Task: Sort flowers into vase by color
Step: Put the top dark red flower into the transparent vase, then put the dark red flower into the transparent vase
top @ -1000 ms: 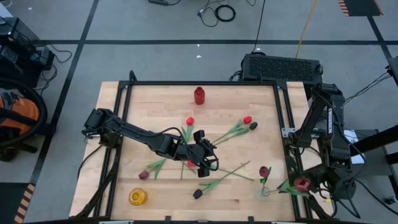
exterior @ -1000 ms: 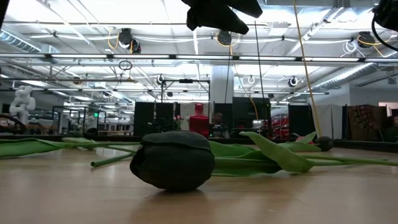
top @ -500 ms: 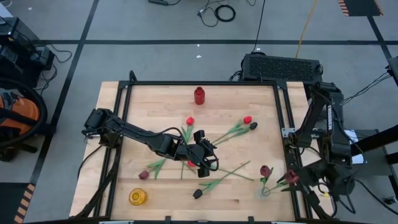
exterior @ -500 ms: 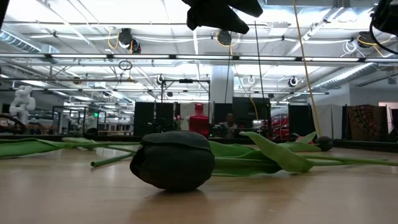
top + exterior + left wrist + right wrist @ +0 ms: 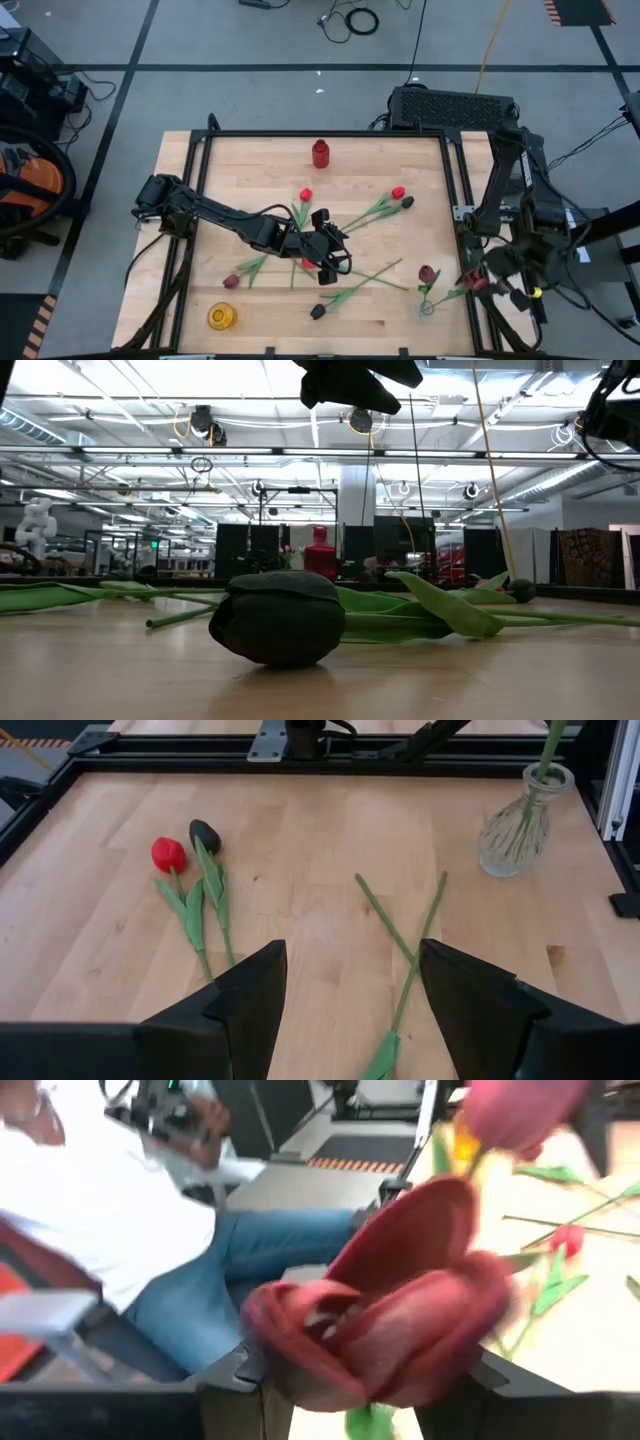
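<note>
Two stems (image 5: pixel 405 955) crossed before left end effector (image 5: pixel 350 1010).

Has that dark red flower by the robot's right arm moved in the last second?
Yes. The dark red tulip at the right gripper has shifted up and inward, closer to the glass vase, which stayed put.

high: straight down, whole table (image 5: pixel 200 180) | low: tabletop level, close on black tulip (image 5: pixel 278 616) | wrists: forward past fingers | shared: glass vase (image 5: pixel 520 825)
</note>
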`<state>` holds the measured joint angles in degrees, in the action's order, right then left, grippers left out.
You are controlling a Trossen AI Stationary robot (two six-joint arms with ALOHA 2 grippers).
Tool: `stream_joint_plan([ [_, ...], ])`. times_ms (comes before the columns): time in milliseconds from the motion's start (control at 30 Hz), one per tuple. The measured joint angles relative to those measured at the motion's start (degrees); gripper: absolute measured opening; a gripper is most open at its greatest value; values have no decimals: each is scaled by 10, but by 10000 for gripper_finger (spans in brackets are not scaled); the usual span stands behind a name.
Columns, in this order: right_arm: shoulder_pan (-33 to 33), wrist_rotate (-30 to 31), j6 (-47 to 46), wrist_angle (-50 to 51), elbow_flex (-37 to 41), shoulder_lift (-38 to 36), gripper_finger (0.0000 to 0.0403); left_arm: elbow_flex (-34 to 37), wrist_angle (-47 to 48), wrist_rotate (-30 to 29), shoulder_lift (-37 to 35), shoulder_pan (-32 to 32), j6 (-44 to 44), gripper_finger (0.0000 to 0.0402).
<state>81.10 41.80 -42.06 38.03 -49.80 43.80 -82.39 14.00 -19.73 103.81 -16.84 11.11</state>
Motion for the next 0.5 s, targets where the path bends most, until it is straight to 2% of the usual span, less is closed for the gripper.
stream_joint_plan([
  [200, 0, 32, -17, 7, 0, -37, 173, 0, 0, 0, 0, 0, 0, 235],
  [500, 0, 34, -31, -1, 0, -51, 302, 0, 0, 0, 0, 0, 0, 235],
])
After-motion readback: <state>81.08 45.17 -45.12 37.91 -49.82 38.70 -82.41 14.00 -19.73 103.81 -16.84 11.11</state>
